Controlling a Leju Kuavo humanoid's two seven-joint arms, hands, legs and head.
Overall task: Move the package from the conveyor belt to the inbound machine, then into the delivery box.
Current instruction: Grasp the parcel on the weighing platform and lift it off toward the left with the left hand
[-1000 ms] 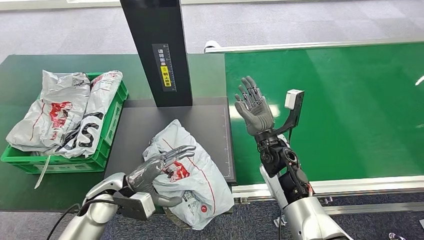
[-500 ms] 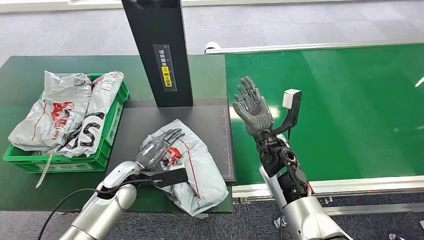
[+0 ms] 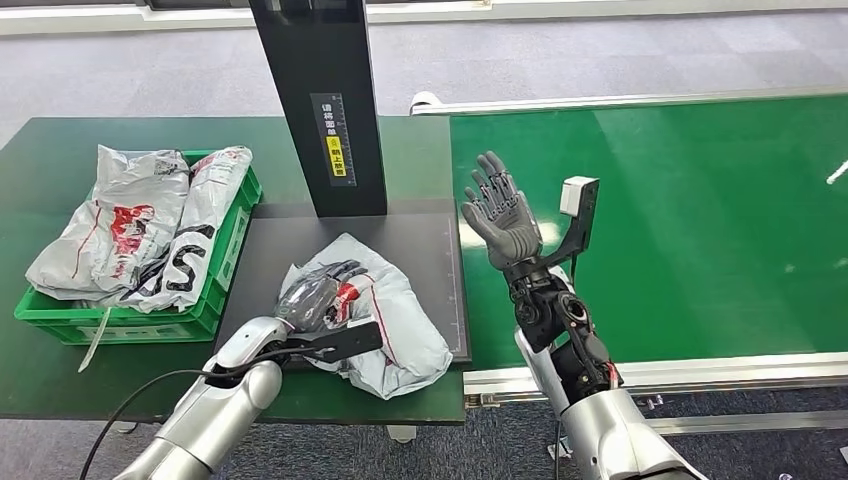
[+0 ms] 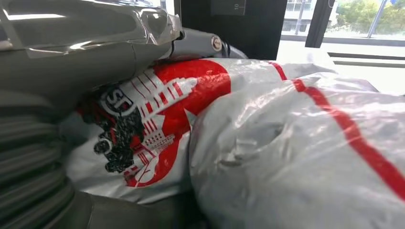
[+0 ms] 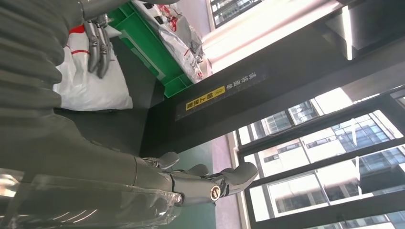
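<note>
While the package [image 3: 375,315] lies on the inbound machine [image 3: 420,240] at lower centre, the left hand [image 3: 318,297] grips it; next, lift toward the delivery box [image 3: 225,262] at left. Right hand [image 3: 503,213] is spread, empty.

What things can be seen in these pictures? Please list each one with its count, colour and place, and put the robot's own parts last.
package: one, grey plastic with red print, on the black plate under the left hand.
plate: one, black, flat, on the dark table beside the belt.
post: one, black with a yellow label, upright at the back of the plate.
crate: one, green, on the table to the left of the plate.
bags: at least two, grey with red and black print, piled in the crate.
belt: one, green, on the right.
table: one, dark green.
left hand: grey, rests on the package.
right hand: grey, raised above the belt edge, fingers spread, holds nothing.
</note>
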